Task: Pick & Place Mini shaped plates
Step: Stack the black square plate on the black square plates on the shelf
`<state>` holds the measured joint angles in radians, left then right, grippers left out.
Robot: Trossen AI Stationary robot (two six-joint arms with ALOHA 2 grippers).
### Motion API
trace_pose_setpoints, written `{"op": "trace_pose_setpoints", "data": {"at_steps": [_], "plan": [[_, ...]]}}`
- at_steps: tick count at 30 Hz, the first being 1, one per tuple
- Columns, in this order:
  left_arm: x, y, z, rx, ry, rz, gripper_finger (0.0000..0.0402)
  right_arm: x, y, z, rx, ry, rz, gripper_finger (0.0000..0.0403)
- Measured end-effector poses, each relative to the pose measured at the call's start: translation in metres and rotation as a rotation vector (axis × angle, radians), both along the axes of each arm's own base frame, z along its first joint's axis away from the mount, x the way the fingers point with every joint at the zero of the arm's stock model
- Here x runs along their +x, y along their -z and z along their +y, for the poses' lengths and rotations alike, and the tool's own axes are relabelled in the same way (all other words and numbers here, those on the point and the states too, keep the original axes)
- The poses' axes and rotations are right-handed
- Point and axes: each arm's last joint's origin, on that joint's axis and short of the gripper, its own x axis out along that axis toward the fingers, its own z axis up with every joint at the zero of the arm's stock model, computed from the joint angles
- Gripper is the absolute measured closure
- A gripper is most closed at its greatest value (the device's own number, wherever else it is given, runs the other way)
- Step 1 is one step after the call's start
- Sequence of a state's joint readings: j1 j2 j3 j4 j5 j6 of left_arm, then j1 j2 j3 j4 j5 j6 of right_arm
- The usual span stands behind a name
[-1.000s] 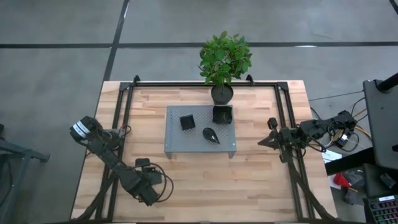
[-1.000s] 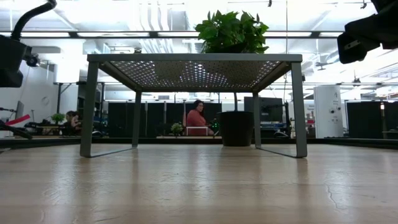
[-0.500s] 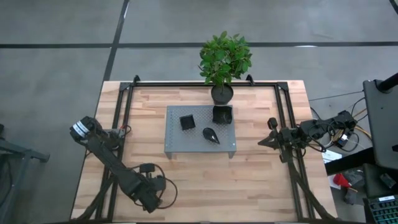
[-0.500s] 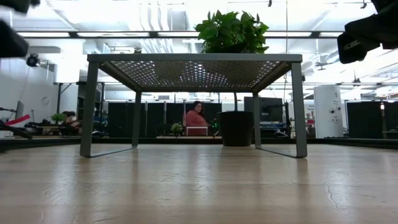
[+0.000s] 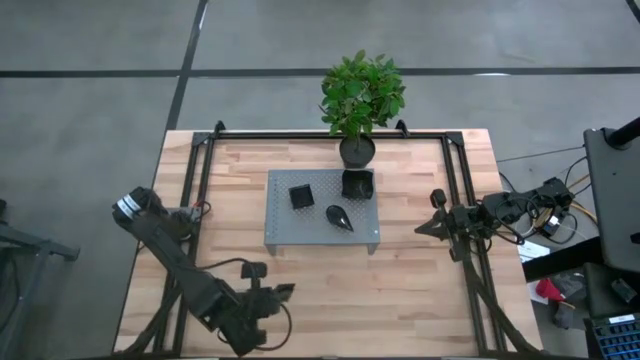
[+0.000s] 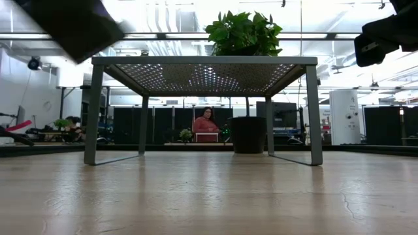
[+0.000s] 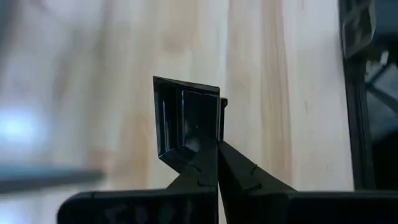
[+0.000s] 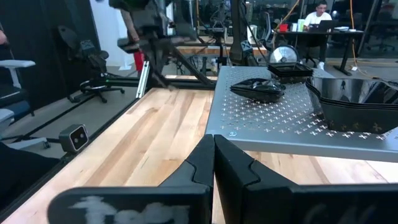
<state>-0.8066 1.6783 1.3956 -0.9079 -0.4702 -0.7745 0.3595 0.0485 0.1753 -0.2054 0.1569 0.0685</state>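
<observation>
A: Item: square plate (image 7: 185, 121), nipped by one edge in the shut left pincer (image 7: 217, 144), over the tabletop's (image 5: 400, 290) near edge. Others sat on the platform (image 5: 285, 225).

B: Risk?

A: Thin edge grip; a swing could have twisted it loose. Right pincer (image 8: 214, 144) was shut, empty, beside the platform.

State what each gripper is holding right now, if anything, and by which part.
The left gripper is shut on a square mini plate, pinching its rim at one edge, above the table's near side. The right gripper, at the table's right edge, is shut and holds nothing.
</observation>
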Motion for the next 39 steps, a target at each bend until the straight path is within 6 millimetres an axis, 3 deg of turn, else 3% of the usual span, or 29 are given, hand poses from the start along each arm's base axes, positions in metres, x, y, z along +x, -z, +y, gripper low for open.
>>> {"op": "trace_pose_setpoints", "data": {"at_steps": [7, 13, 25, 39], "plan": [[0.009, -0.035, -0.001, 0.187, 0.002, -0.224, 0.0401, 0.0, 0.0, 0.0, 0.002, 0.001, 0.0, 0.0394], [0.012, -0.051, 0.002, 0.349, -0.033, -0.346, 0.0401, 0.0, 0.0, 0.0, 0.0, 0.0, 0.0, 0.0394], [0.02, -0.057, 0.019, 0.694, -0.226, -0.519, 0.0401, 0.0, 0.0, 0.0, 0.002, 0.0, 0.0, 0.0394], [0.057, -0.055, 0.075, 0.711, -0.375, -0.414, 0.0401, 0.0, 0.0, 0.0, 0.002, 0.0, 0.0, 0.0394]]}}
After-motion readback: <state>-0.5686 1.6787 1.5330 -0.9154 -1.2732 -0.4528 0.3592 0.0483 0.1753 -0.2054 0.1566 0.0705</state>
